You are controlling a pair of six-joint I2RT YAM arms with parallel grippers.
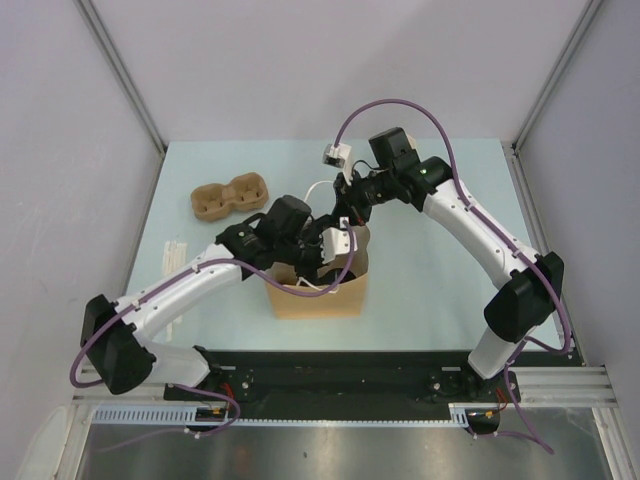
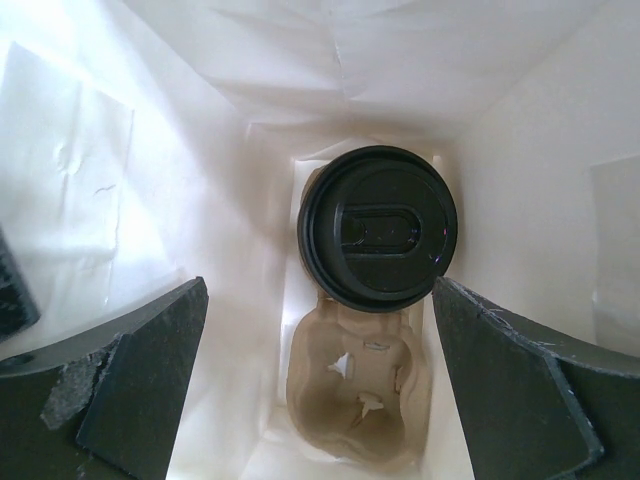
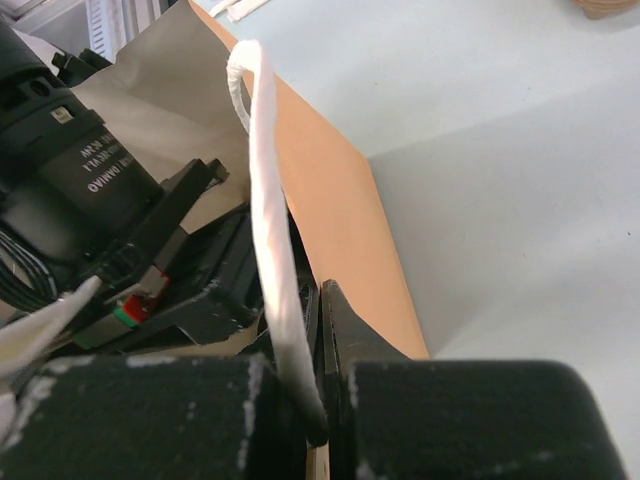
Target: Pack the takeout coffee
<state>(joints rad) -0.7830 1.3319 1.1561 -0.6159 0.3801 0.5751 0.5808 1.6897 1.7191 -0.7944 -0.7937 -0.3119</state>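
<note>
Inside white-lined kraft paper bag (image 1: 318,296): takeout coffee (image 2: 378,228) with round glossy black lid and oval recess, upright in 3 o'clock well of moulded pulp carrier (image 2: 355,405). Above it, left gripper (image 2: 320,295), jaws spread wide, holding nothing. At bag's 1 o'clock rim, right gripper (image 3: 318,345) clamped on twisted white cord handle (image 3: 264,200). Second pulp carrier (image 1: 230,198) at 10 o'clock, on pale smooth table (image 1: 440,290).
</note>
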